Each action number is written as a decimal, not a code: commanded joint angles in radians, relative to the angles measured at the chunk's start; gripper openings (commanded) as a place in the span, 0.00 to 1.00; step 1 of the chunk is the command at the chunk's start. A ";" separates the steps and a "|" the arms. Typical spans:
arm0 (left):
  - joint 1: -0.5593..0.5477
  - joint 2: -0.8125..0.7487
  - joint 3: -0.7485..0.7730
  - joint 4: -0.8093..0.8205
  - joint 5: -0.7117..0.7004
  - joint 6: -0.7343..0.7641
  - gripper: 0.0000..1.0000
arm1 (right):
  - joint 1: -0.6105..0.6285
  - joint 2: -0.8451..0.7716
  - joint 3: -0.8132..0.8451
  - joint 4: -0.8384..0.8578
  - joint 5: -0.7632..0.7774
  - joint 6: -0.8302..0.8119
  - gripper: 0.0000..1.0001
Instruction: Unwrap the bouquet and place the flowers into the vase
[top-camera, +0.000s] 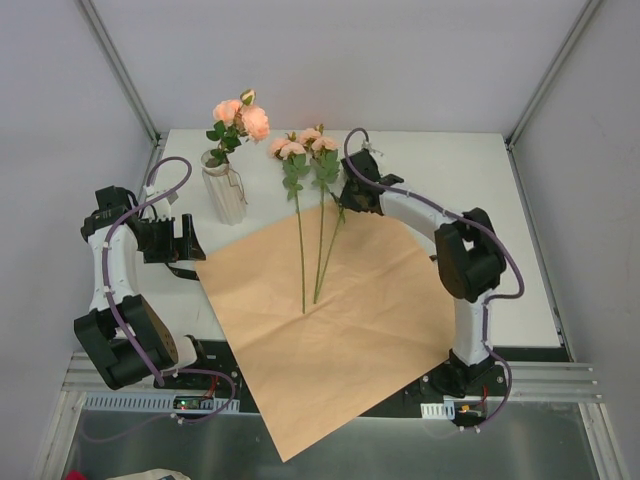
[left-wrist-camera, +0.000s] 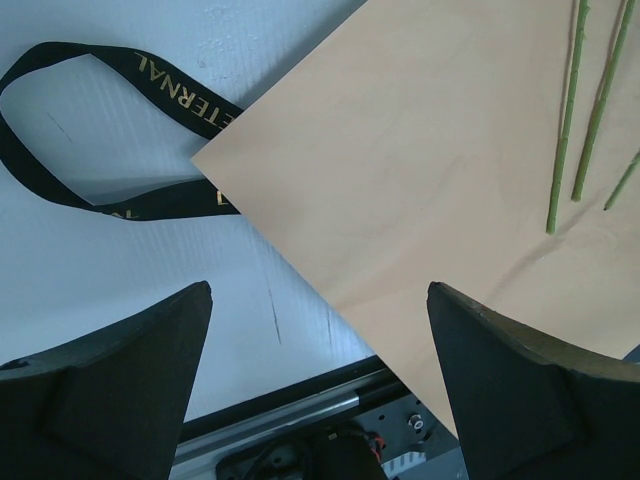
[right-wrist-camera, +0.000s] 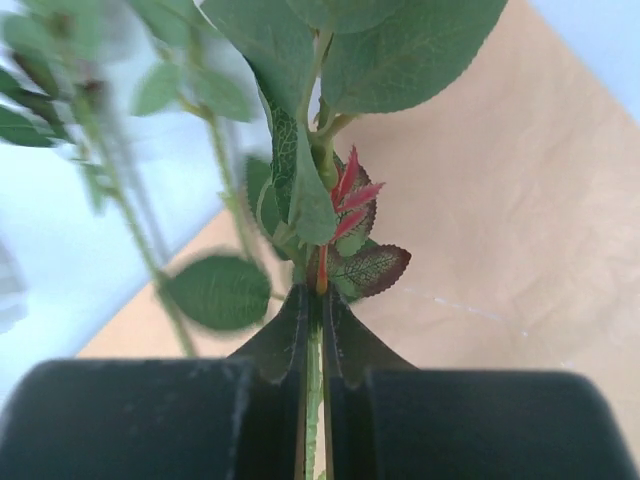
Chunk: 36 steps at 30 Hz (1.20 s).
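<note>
Right wrist view: my right gripper is pinched tight on one stem of the flowers, which lie on the paper toward twelve o'clock. The vase, at ten o'clock, holds two roses. My left gripper hangs spread apart over the ribbon.

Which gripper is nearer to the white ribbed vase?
Left. The left gripper is open just beside the white ribbed vase; the right gripper is farther off, shut on a green rose stem.
</note>
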 joint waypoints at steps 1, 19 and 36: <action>0.011 -0.014 0.020 -0.039 0.023 0.011 0.89 | -0.006 -0.240 -0.012 0.116 0.035 -0.042 0.01; 0.249 0.174 0.245 -0.187 0.261 -0.070 0.88 | 0.293 -0.571 -0.081 0.884 -0.064 -0.663 0.01; 0.294 0.185 0.219 -0.227 0.247 0.016 0.88 | 0.493 -0.042 0.492 1.313 -0.568 -1.109 0.01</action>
